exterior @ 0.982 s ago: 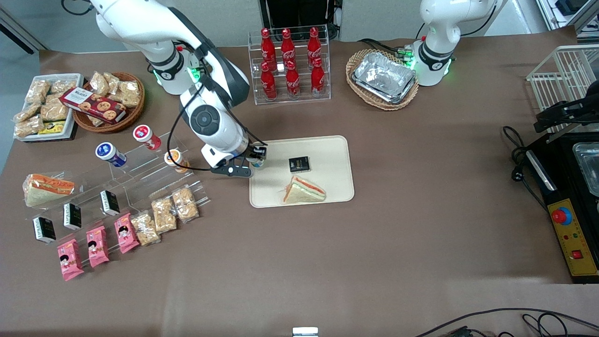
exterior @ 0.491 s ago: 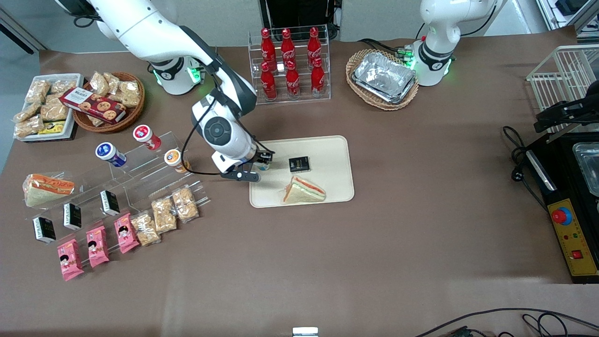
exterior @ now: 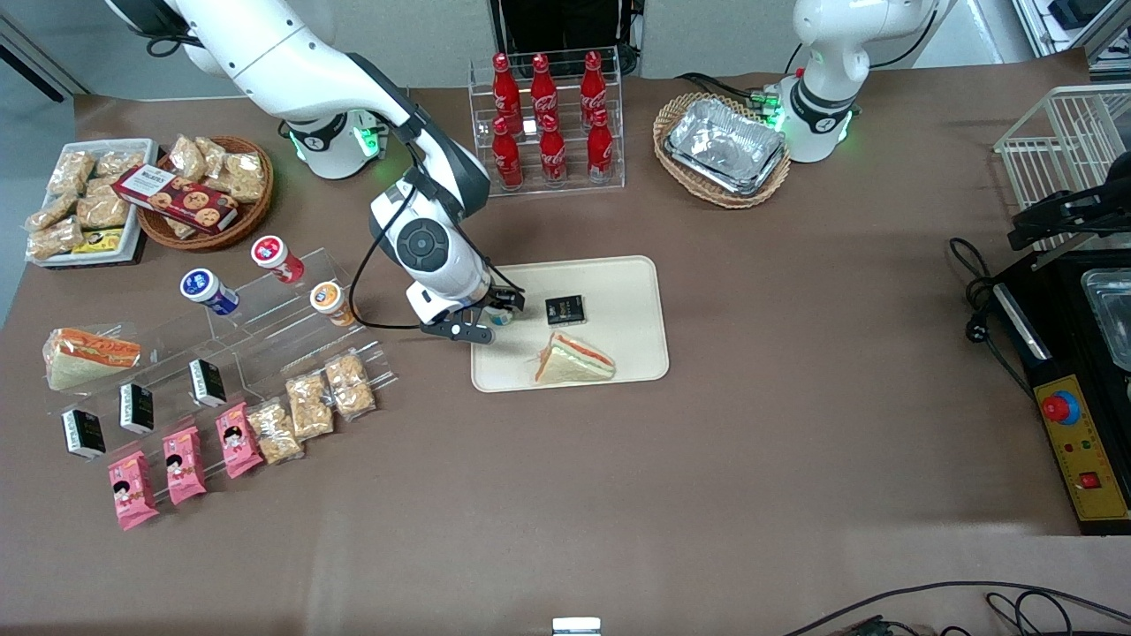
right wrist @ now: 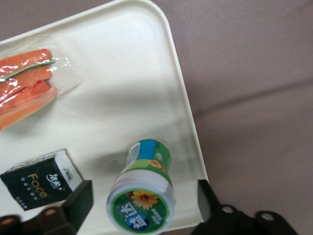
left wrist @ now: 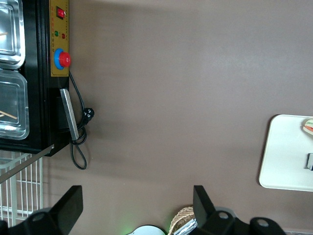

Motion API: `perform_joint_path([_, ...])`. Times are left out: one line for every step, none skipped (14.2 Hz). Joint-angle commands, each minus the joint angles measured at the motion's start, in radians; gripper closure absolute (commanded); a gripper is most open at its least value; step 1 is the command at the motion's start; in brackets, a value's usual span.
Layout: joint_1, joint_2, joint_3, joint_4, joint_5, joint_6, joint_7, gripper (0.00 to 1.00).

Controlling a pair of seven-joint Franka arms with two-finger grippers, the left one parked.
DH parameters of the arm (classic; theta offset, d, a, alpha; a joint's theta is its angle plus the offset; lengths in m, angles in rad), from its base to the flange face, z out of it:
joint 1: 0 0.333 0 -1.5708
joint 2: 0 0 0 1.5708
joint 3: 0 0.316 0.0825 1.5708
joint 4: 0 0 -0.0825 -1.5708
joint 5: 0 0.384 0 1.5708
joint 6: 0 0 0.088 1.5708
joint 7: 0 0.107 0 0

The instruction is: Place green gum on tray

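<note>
Above green gum (right wrist: pixel 142 192), open claw (right wrist: pixel 142 200)

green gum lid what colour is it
White rim, green top with a flower logo on the green gum; clearest in right wrist view.

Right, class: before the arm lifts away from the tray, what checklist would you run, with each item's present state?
1. Green gum within the rim of the tray: ok.
2. Pincer open, with a gap between each finger and the gum: ok.
3. Gum standing lid up: ok.
4. Gum's base resting flat on the tray: ok.
5. Gum apart from the black box: ok.
6. Gum apart from the sandwich: ok.
</note>
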Motion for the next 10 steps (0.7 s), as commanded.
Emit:
perform_joint_path([-0.026, -0.043, -0.002, 0.011, -0.024, -0.028, 0.009, 0.00])
perform_joint_path([-0.051, -0.078, -0.004, 0.015, -0.024, -0.076, -0.006, 0.00])
perform_joint_path([-0.083, -0.119, -0.004, 0.021, -0.024, -0.132, -0.035, 0.00])
perform_joint_path([-0.118, -0.158, -0.004, 0.026, -0.024, -0.186, -0.080, 0.00])
perform_joint_path([-0.155, -0.202, -0.004, 0.026, -0.023, -0.232, -0.121, 0.00])
perform_joint_path([-0.183, -0.242, -0.004, 0.028, -0.023, -0.269, -0.143, 0.00])
perform_joint_path([-0.210, -0.280, -0.004, 0.028, -0.023, -0.300, -0.155, 0.00])
perform_joint_path([-0.242, -0.320, -0.004, 0.034, -0.023, -0.330, -0.186, 0.00])
perform_joint_path([-0.278, -0.351, -0.004, 0.049, -0.015, -0.373, -0.244, 0.00])
perform_joint_path([-0.320, -0.374, -0.004, 0.078, -0.009, -0.437, -0.316, 0.00])
